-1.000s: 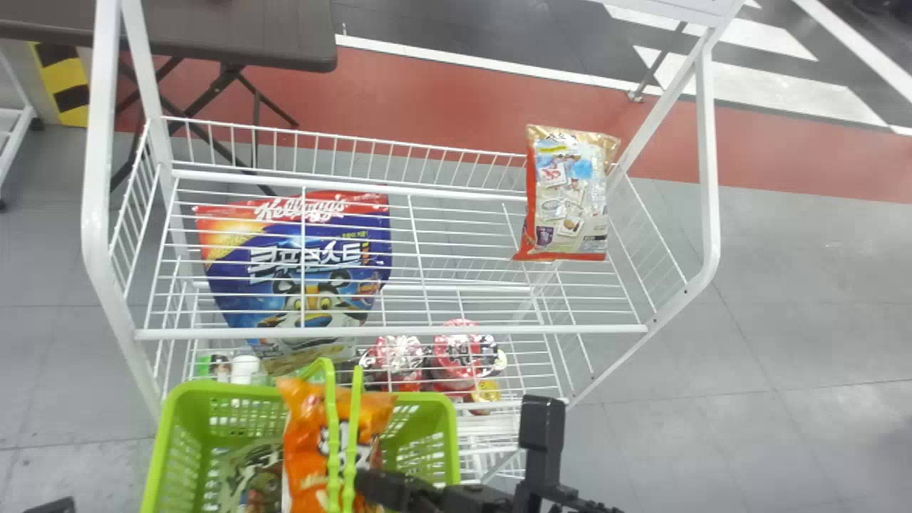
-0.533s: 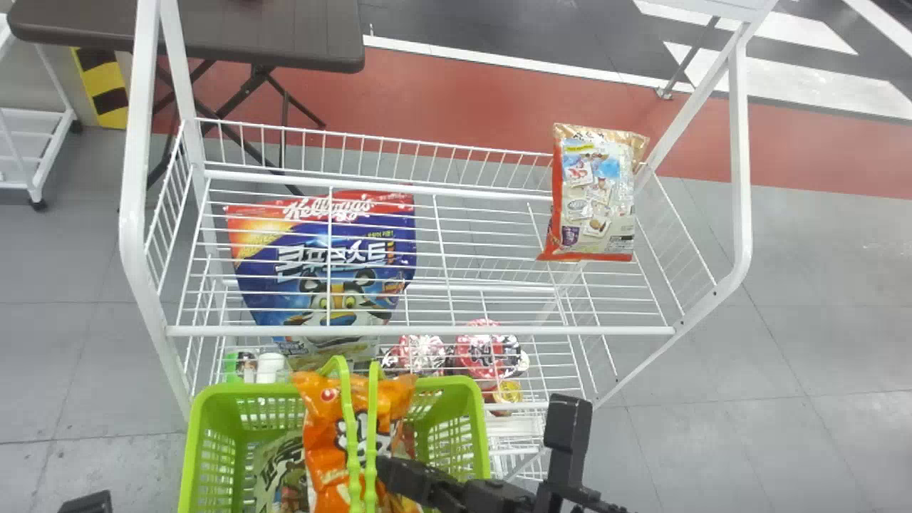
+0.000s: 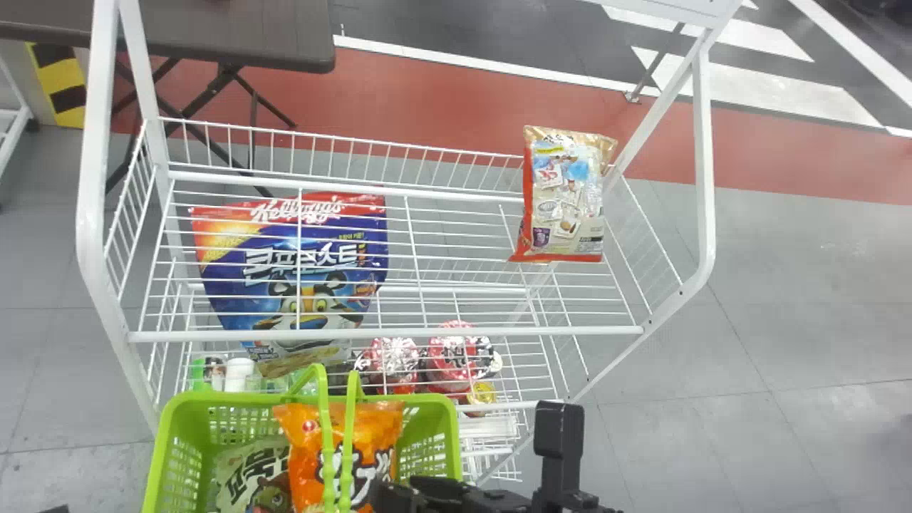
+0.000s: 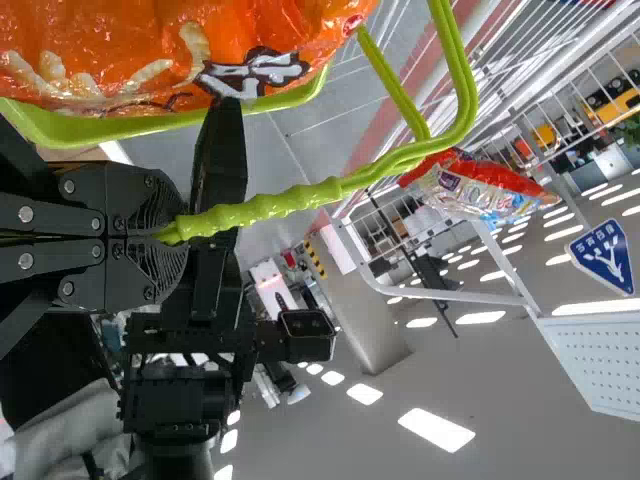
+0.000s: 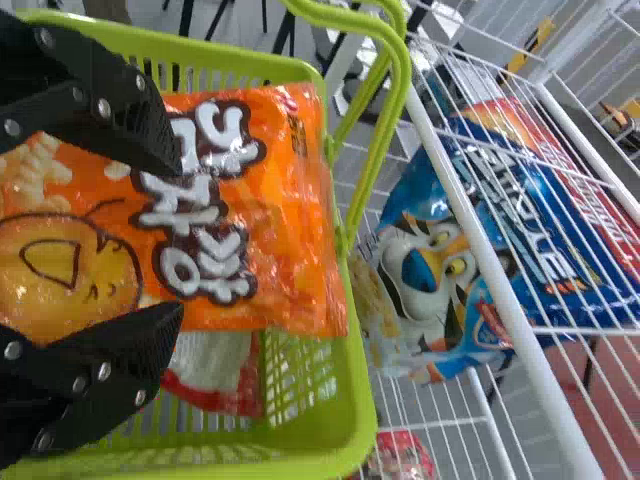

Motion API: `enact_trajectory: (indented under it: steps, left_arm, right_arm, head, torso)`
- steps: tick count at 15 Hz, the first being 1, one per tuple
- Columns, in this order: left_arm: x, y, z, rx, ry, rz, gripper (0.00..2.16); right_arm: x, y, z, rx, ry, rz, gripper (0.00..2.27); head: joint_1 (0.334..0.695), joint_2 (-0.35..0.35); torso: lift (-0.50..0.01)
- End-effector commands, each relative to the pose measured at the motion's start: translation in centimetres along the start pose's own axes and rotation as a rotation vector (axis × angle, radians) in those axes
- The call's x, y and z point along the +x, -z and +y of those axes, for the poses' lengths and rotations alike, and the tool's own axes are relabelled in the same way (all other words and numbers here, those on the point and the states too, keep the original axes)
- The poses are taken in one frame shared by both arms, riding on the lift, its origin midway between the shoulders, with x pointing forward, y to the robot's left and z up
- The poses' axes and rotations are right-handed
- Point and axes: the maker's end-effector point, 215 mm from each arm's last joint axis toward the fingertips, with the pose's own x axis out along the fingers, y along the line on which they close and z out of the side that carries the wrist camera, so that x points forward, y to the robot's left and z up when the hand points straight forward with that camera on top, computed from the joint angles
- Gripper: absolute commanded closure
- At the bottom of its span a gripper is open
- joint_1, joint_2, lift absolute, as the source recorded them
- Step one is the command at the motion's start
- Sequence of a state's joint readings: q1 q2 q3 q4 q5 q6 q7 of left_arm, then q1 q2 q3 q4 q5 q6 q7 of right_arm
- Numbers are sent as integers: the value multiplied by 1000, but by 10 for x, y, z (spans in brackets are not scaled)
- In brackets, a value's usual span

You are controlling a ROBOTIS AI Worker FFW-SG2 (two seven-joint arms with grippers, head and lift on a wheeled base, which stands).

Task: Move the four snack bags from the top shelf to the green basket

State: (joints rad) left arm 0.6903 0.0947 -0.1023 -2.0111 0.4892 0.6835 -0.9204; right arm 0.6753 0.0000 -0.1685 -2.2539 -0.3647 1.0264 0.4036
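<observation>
your left gripper (image 4: pixel 172 232) pinches the handle (image 4: pixel 285 203) of the green basket (image 3: pixel 242 398), likely for steadiness. inside it, the orange bag (image 5: pixel 285 220) seems free between your right gripper's (image 5: pixel 180 238) spread fingers. another bag (image 3: pixel 566 196) is beyond the basket, rightward.

Lettering on orange bag (image 5: pixel 290 225), blue bag (image 3: pixel 231 292)

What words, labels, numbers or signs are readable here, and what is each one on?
"Kellogg's": big blue bag
"콘푸로스트": same bag
Orange bag: large lettering, too stylized to read surely
Tan bag: print too small
Pale green bag: lettering too blurred
Blue sign: white lettering too blurred
Other print: too small or blurred
</observation>
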Motion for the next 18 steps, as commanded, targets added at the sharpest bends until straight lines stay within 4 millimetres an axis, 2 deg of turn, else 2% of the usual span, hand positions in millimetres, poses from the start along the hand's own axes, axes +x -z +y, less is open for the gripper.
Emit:
enact_trajectory:
  steps: [1, 2, 3, 6, 7, 10, 11, 13, 15, 18]
  left_arm:
    - [-1, -1, 1, 0, -2, -2, 1777]
    - [0, 0, 0, 0, -2, -1, 1777]
    - [0, 0, 1, 0, -3, 0, 1777]
    - [1, 1, 1, 2, -5, 3, 1777]
    - [1, 2, 3, 0, -9, 5, 1777]
    - [-2, 3, 6, 0, -17, 8, 1777]
    - [-3, 3, 7, 0, -19, 13, 1777]
    - [-6, 2, 9, 3, -23, 12, 1777]
    - [-10, 0, 11, 4, -25, 13, 1777]
    - [-13, -2, 12, 7, -26, 16, 1777]
  right_arm:
    - [-7, -24, -15, -29, 44, -74, 63]
    - [-12, -46, -20, -57, 57, -144, 63]
    - [-18, -77, -23, -99, 78, -243, 63]
    - [-30, -175, -41, -222, 186, -492, 63]
    - [-34, -215, -49, -267, 233, -585, 63]
    - [-29, -292, -75, -319, 356, -686, 63]
    - [-30, -311, -80, -333, 386, -715, 63]
    - [-36, -346, -102, -336, 483, -747, 63]
    - [-52, -364, -129, -319, 580, -772, 66]
    - [-62, -384, -171, -289, 671, -767, 66]
  head:
    - [695, -350]
    - [695, -350]
    - [695, -350]
    - [695, -350]
    - [695, -350]
    - [695, -350]
    - [695, -350]
    - [695, -350]
    - [695, -350]
    - [695, -350]
  torso:
    - [0]
    - [0]
    - [0]
    - [0]
    - [0]
    - [0]
    - [0]
    - [0]
    - [0]
    - [0]
